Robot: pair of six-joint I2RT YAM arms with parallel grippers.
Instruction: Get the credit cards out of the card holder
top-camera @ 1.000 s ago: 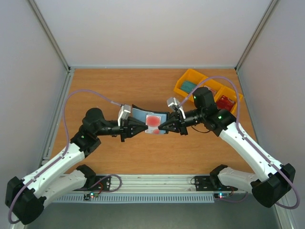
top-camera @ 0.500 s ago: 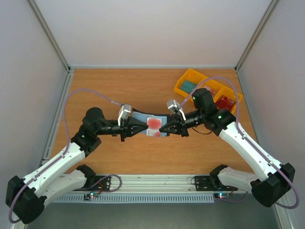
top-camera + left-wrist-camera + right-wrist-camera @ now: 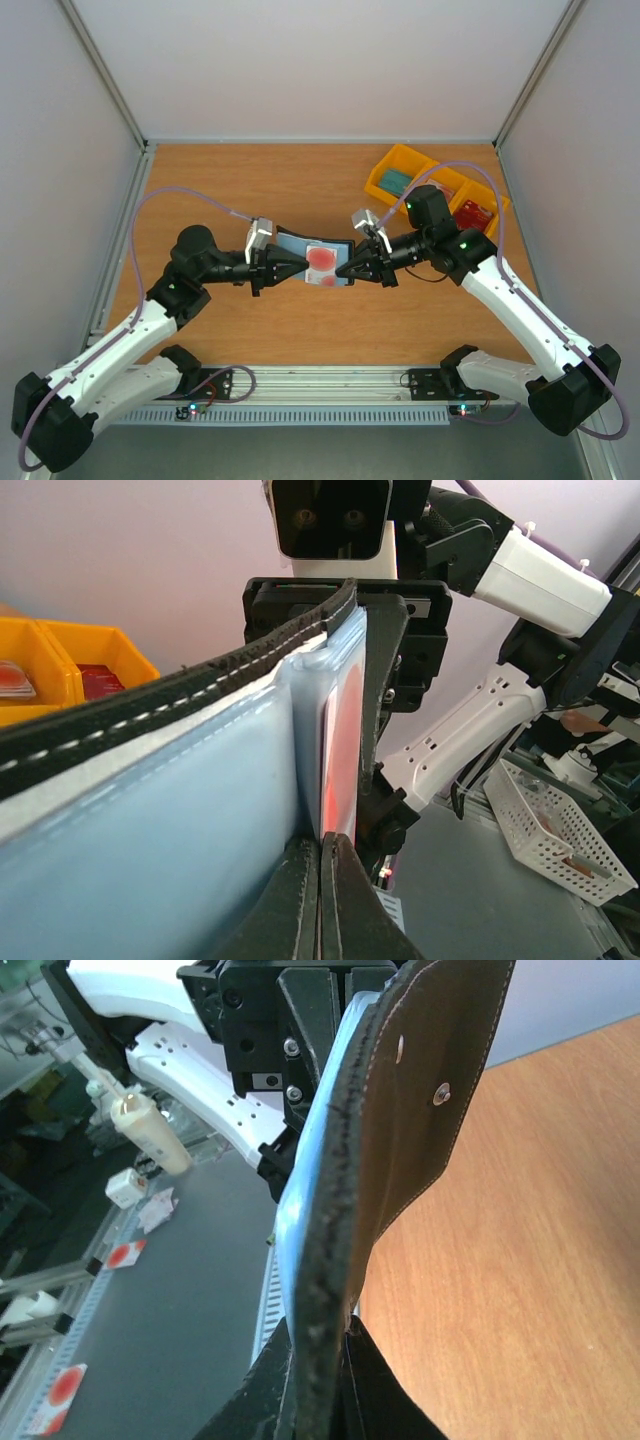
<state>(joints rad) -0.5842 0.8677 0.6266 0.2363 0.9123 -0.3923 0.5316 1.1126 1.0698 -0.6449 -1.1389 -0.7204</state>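
Now pinching red plastic card (image 3: 340, 750) in left fingers (image 3: 295, 900), grey-blue bifold wallet (image 3: 400, 1110) in right fingers (image 3: 385, 1390). Risks yanking wallet loose if card sticks.

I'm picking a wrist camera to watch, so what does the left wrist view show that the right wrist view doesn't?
Left wrist only: the pale inner pocket of the grey-blue bifold wallet, holding a red plastic card, plus the yellow plastic tray. Right wrist only: the wallet's dark outer flap with two small metal studs. Both: the wallet, close to the jaws.
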